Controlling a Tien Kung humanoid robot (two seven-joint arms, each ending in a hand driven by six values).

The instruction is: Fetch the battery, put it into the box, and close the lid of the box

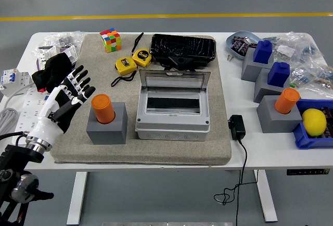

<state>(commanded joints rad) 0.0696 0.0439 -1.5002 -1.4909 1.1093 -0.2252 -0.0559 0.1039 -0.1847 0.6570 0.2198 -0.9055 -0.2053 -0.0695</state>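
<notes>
Battery [102, 108] stands upright in its grey holder [106, 124]; the left hand [70, 95], fingers spread and empty beside it, could knock it over.

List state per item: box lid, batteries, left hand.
box lid: open, tilted back
box: nothing visible inside
orange battery: upright in grey holder, untouched
second orange battery: upright in grey block, table right
left hand: open, fingers spread, beside the holder, holding nothing
</notes>
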